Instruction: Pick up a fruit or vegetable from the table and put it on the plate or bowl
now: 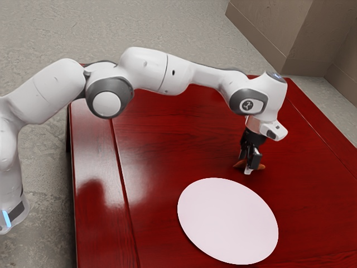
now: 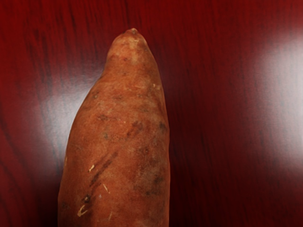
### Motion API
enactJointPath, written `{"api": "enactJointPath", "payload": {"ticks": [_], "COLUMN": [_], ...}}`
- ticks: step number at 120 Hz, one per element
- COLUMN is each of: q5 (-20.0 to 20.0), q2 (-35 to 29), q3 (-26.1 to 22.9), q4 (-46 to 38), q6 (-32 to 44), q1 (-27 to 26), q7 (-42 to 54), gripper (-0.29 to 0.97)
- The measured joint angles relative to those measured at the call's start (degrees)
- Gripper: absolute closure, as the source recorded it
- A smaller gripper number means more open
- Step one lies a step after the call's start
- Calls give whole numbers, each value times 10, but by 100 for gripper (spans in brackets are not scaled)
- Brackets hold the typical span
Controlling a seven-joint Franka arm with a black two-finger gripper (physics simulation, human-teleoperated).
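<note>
A brown-orange sweet potato (image 2: 118, 142) lies on the dark red table; in the exterior view only its ends (image 1: 239, 163) peek out beside the fingers. My black gripper (image 1: 251, 162) points straight down at table height, its fingers set on either side of the sweet potato and shut on it. In the wrist view the sweet potato runs lengthwise right under my hand, its tapered tip pointing away. A flat white round plate (image 1: 227, 220) lies on the table, a short way nearer the front edge than the gripper.
The red wooden table (image 1: 167, 145) has a seam along its left strip. Its right edge (image 1: 329, 134) is well off to the gripper's right in the exterior view. Beige wall panels (image 1: 301, 33) stand beyond the table's far right corner.
</note>
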Motion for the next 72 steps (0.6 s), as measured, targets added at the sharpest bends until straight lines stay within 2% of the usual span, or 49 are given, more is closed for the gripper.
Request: {"api": "enactJointPath", "payload": {"ticks": [55, 72], "q5": [1, 2], "q2": [2, 2], "q3": [0, 0], "q4": [0, 0], "q6": [1, 4], "q1": [0, 0], "q7": [2, 8], "gripper": [49, 54]}}
